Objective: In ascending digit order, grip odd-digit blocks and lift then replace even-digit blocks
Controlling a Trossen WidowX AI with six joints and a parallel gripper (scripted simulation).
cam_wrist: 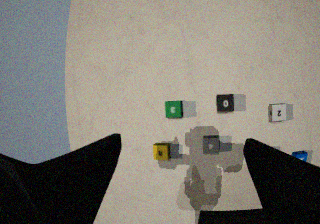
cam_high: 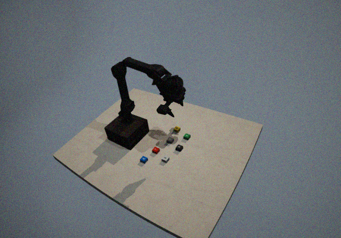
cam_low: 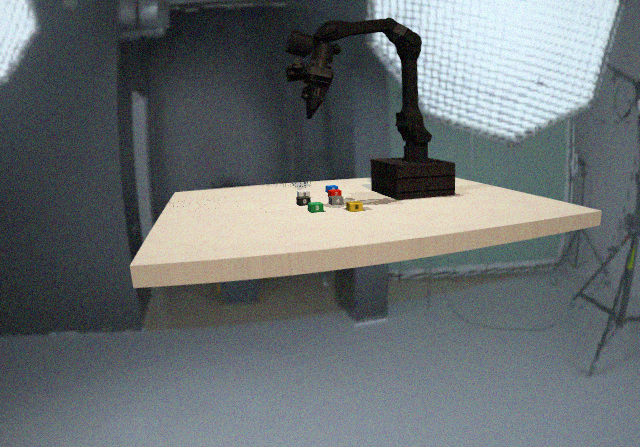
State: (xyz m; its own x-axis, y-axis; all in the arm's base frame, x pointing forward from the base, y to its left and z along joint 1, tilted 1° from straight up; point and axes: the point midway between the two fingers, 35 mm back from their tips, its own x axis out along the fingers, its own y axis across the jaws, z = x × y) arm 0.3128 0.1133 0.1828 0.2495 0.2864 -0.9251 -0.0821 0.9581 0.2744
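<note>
My gripper (cam_high: 178, 111) (cam_low: 310, 116) (cam_wrist: 184, 144) is open and empty, pointing down high above the blocks. The black block (cam_high: 179, 148) (cam_low: 303, 201) (cam_wrist: 225, 103) shows 0. The white block (cam_high: 165, 159) (cam_wrist: 277, 113) shows 2. The green block (cam_high: 187, 136) (cam_low: 315, 207) (cam_wrist: 174, 109) looks like 3, the grey block (cam_high: 170, 140) (cam_low: 336, 200) (cam_wrist: 211, 145) like 4, the red block (cam_high: 155, 150) (cam_low: 334, 192) like 7. Digits on the yellow block (cam_high: 177, 129) (cam_low: 354, 206) (cam_wrist: 161, 152) and blue block (cam_high: 143, 159) (cam_low: 331, 188) (cam_wrist: 300, 156) are unclear. Red is hidden in the wrist view.
The arm's dark base box (cam_high: 126, 131) (cam_low: 412, 177) stands on the table (cam_high: 214, 153) (cam_low: 232, 235) near the blocks. The arm's shadow falls across the grey block and beside the yellow one. The blocks stand apart in two loose rows.
</note>
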